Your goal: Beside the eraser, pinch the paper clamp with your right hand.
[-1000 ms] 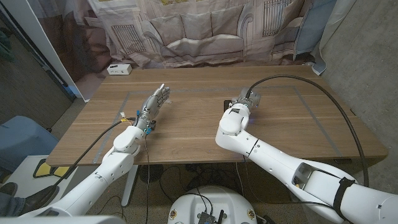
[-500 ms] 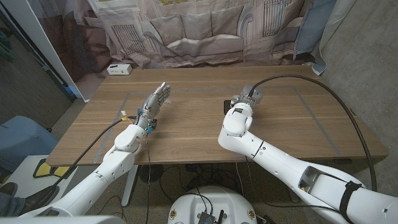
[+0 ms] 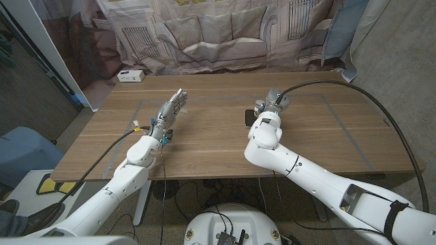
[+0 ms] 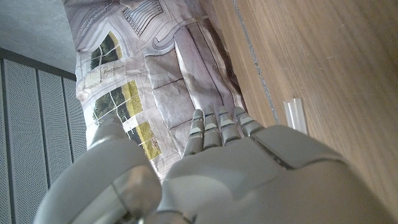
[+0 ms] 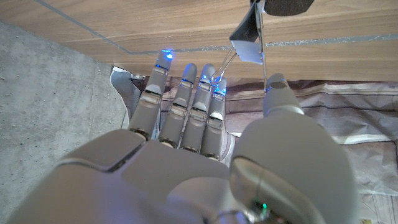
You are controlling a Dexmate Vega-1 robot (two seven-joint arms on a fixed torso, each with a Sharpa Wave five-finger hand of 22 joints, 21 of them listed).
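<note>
Over the wooden bench (image 3: 225, 143) reach both arms, which come in from the near corners in the head view. Behind it hangs a printed cloth backdrop (image 3: 218, 34), and toward 11 o'clock, on the bench's far left corner, sits a small white box (image 3: 129, 75). The right hand (image 3: 271, 109) reaches toward 12 o'clock just right of the bench's middle; from the head its fingers cannot be made out, but the right wrist view shows the hand (image 5: 205, 124) with fingers side by side and extended, thumb apart, the wire handles of the paper clamp (image 5: 247, 38) standing between thumb and fingertips; whether they actually touch it I cannot tell. The dark eraser (image 5: 281, 6) lies just beside the clamp, and the head view shows it as a small dark block (image 3: 248, 117) touching the hand's left side. The left hand (image 3: 169, 112) stands at 10 o'clock, fingers straight and together, holding nothing.
</note>
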